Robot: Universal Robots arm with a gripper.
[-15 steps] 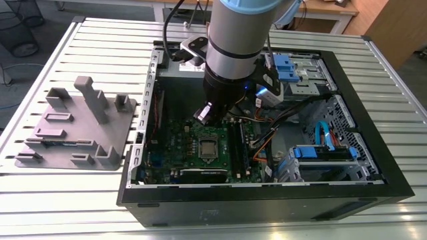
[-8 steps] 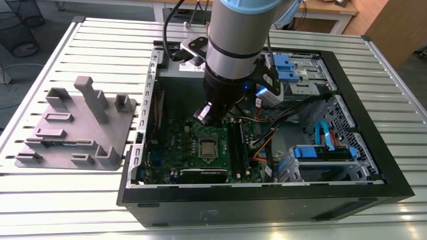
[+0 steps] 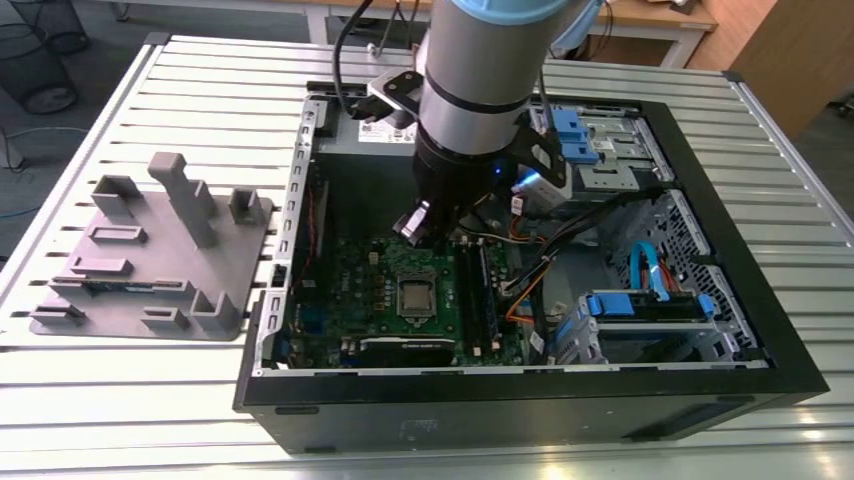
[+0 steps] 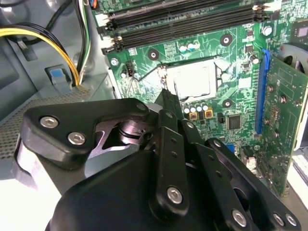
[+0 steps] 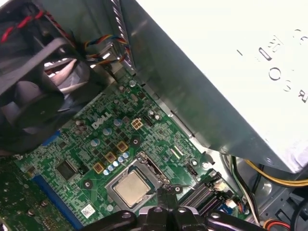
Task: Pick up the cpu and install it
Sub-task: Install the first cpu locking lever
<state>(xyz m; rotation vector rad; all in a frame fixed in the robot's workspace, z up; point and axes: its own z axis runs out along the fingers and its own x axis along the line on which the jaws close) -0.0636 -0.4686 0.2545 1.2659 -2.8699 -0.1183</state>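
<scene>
The cpu (image 5: 130,186) is a small silver square lying flat in the motherboard's socket, inside a metal frame. It also shows in the second wrist view as a bright square, the cpu (image 4: 195,79), and in the exterior view as a small pale patch, the cpu (image 3: 416,296). My gripper (image 5: 166,191) hangs just above the board beside the socket's edge. Its black fingers meet at a narrow tip, the gripper (image 4: 166,92), with nothing between them. It does not touch the chip.
The open computer case (image 3: 534,385) lies on a slatted metal table. Memory slots (image 4: 183,21), a fan (image 5: 33,101), a large silver box (image 5: 226,72) and yellow cables (image 4: 43,38) crowd around the socket. A grey holder tray (image 3: 147,260) stands at the exterior view's left.
</scene>
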